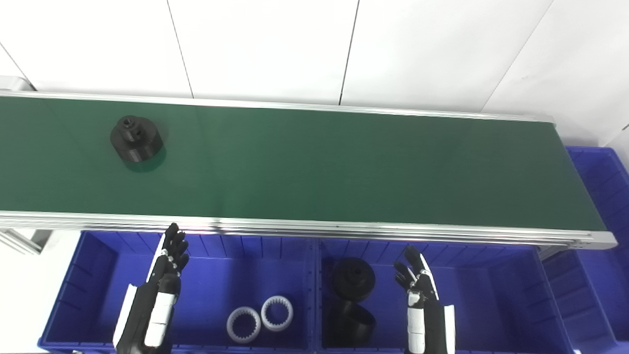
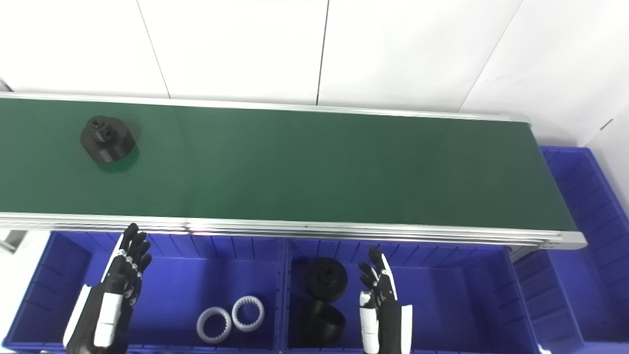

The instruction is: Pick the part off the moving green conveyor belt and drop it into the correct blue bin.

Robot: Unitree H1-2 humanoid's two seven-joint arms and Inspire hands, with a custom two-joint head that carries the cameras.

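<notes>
So both hands were just hanging out over the bins, holding nothing at all. The left hand (image 1: 167, 268) sat above the left blue bin (image 1: 88, 275), fingers stretched out and loosely apart, tips pointing toward 12 o'clock and ending right at the belt's near rail, though I couldn't tell if they actually touched it. The right hand (image 1: 417, 282) was over the right blue bin (image 1: 491, 290), fingers also extended and spread a bit, empty, clear of the rail.

The black part (image 1: 136, 138), a round chunky thing with a smaller hub on top, sat upright on the green belt (image 1: 344, 167) way off around 10 o'clock, well apart from either hand.

In the left bin, two white toothed rings (image 1: 260, 318) lay flat, just beside each other, at about 4 o'clock from the left hand. The right bin had two black parts (image 1: 353, 300) like the one on the belt, one nearer the belt and one nearer the camera, just left of the right hand. A third blue bin (image 1: 599, 196) sat off the belt's right end.
</notes>
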